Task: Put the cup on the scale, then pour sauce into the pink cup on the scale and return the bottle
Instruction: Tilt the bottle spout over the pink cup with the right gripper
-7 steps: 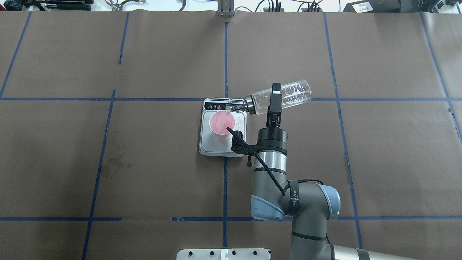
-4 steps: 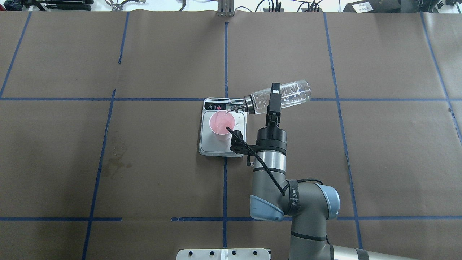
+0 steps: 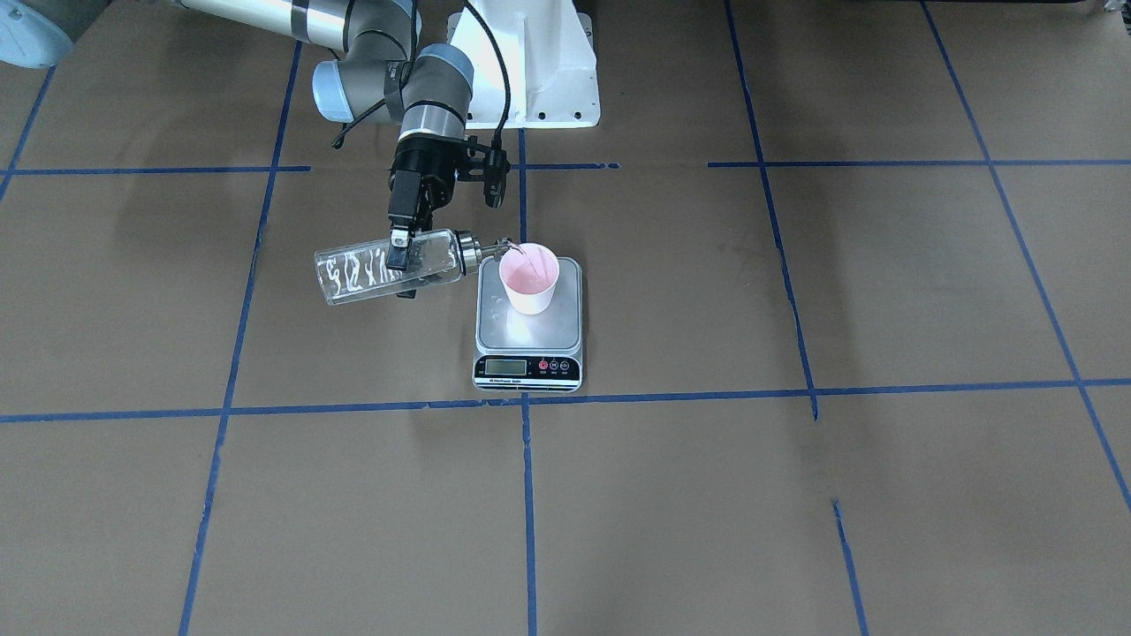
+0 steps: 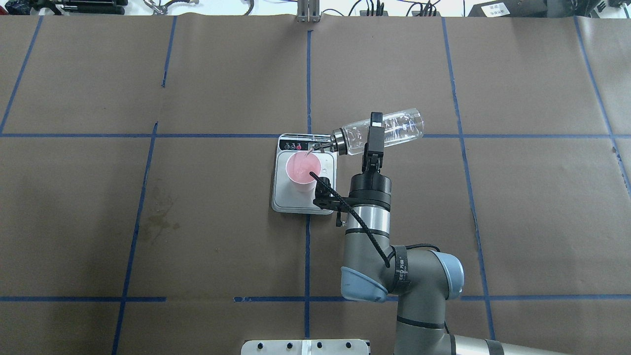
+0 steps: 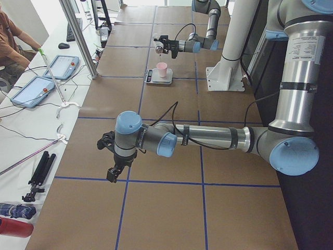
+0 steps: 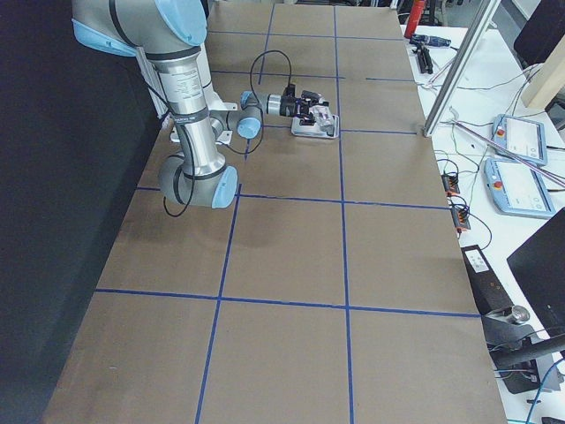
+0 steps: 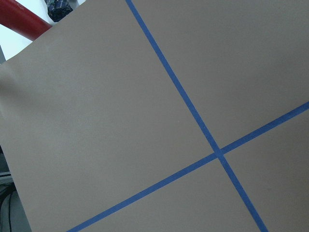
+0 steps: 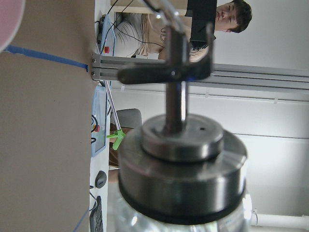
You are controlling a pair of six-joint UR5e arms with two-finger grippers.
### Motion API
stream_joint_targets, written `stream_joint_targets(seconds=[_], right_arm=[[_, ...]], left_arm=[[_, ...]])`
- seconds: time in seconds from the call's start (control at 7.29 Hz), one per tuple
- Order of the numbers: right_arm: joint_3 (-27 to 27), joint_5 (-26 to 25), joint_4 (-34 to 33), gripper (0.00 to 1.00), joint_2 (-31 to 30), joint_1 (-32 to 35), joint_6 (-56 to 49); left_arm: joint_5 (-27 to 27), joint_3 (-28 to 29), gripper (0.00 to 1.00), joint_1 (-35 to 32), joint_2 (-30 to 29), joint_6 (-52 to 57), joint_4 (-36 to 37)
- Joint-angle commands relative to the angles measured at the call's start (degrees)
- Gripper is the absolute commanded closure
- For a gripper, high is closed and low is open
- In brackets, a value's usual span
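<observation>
The pink cup (image 4: 300,170) (image 3: 529,278) stands upright on the steel platform of the scale (image 4: 283,197) (image 3: 530,340). My right gripper (image 4: 373,130) (image 3: 402,256) is shut on the clear glass bottle (image 4: 402,125) (image 3: 353,274), which lies almost horizontal. Its metal spout (image 8: 176,72) reaches over the cup's rim. A thin clear stream of sauce (image 3: 521,253) runs into the cup. My left gripper (image 5: 112,174) hangs over the table far from the scale, and I cannot tell if it is open or shut.
The white robot base plate (image 4: 305,346) sits at the near table edge. A faint stain (image 4: 157,222) marks the brown paper left of the scale. A person (image 5: 10,41) sits at a side desk with tablets (image 5: 65,66).
The bottle has barely moved with the right gripper, its spout staying over the cup. Cup and scale have not moved.
</observation>
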Motion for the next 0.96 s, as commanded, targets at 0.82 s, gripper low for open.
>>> stream_joint_targets(seconds=[0.82], right_arm=[[0.43,0.19,1.18,1.0,0.02,-1.14,6.44]], left_arm=[[0.0,-0.08,0.0,-0.06,0.06,-0.09,-0.09]])
